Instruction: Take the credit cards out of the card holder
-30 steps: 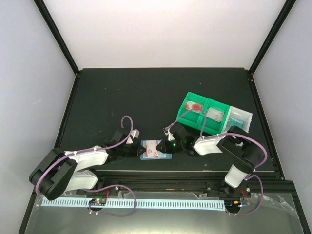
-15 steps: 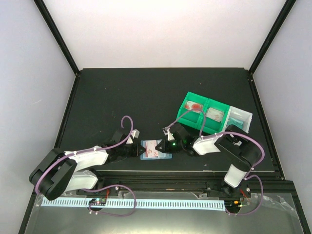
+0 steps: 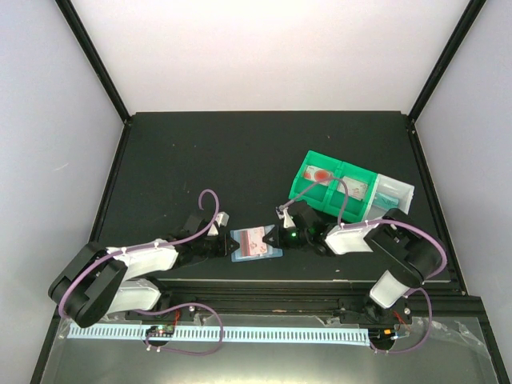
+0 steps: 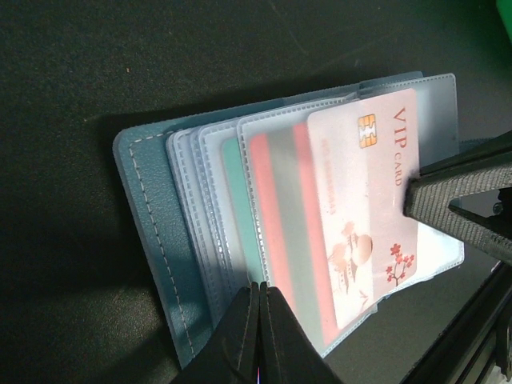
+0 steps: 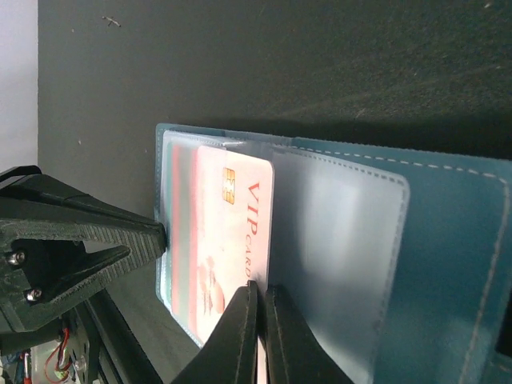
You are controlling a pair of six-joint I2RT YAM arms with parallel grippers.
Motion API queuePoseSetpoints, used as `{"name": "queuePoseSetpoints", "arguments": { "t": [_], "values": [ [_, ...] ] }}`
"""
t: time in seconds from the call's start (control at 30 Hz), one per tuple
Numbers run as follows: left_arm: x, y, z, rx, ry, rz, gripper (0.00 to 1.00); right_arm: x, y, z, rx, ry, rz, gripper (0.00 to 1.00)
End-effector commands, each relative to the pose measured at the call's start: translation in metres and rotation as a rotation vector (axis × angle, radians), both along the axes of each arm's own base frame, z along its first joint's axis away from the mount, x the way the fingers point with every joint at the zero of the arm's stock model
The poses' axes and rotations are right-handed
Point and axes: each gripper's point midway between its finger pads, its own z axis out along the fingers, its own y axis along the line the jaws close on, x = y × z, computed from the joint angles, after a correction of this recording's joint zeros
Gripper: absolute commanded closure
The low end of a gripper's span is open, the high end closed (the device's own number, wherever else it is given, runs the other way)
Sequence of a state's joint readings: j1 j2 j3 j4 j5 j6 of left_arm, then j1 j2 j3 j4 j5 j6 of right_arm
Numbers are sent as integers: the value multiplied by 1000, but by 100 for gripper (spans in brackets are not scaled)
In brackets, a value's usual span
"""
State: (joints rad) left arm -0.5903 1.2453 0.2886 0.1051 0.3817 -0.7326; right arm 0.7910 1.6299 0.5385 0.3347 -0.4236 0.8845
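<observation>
Grip matters most now. My right claw is closed on the edge of the whitish-pink card, which looks partly out of its clear pocket. My left claw is pinched shut on the near edge of the card holder, which lies open on the table between my arms. I should draw the card straight along its slot, flat and slow, with the left pinning the holder so the red card and teal card underneath don't drag along.
</observation>
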Motion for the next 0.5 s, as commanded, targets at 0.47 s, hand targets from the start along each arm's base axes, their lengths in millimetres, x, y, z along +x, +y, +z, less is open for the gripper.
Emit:
{"name": "queuePoseSetpoints", "arguments": {
  "t": [0.47],
  "values": [
    [1, 4, 10, 50, -9, -22, 71, 12, -42, 26, -34, -119, 62, 99]
  ]
}}
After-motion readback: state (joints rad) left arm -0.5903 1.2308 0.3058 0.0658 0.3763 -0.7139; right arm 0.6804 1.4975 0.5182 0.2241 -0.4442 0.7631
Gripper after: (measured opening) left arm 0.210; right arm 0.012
